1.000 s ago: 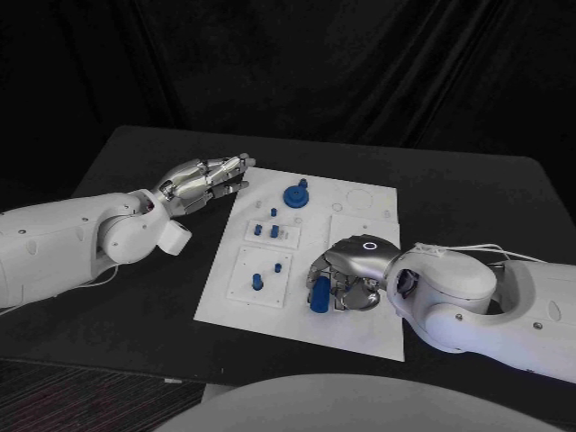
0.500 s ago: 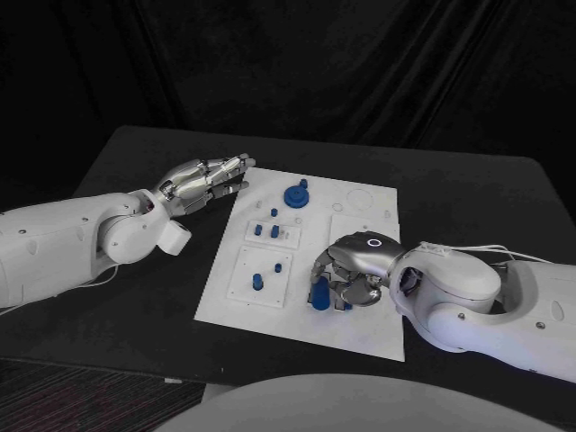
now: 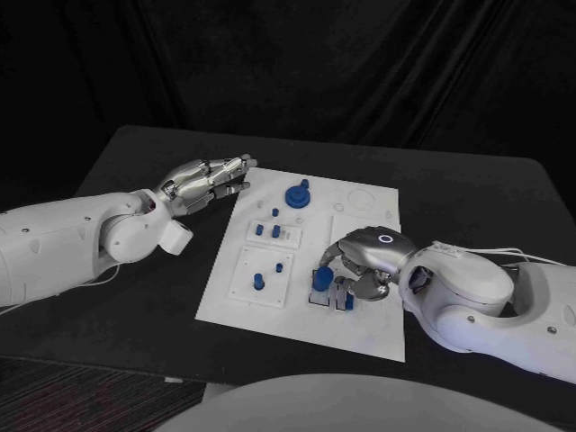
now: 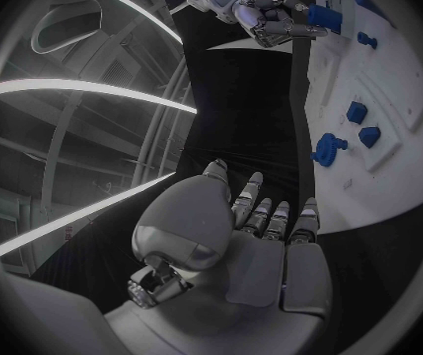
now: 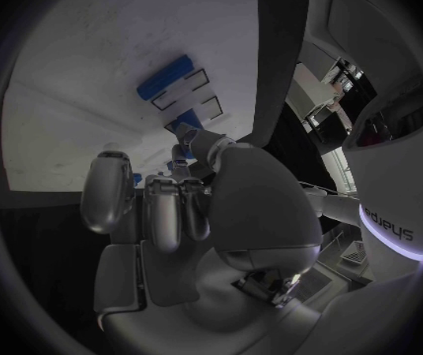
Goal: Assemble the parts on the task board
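Fingers of the right hand (image 3: 361, 266) are closed on a blue part (image 3: 322, 280) at the task board's (image 3: 366, 328) near edge (left hand (image 3: 208, 183) open, empty, at the board's far-left corner).

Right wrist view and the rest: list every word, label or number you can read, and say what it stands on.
"sharpa": a dark word on the robot's white body at the right wrist view's edge.
Task board: faint printed outlines, no legible writing.
Right hand, left hand: no text.
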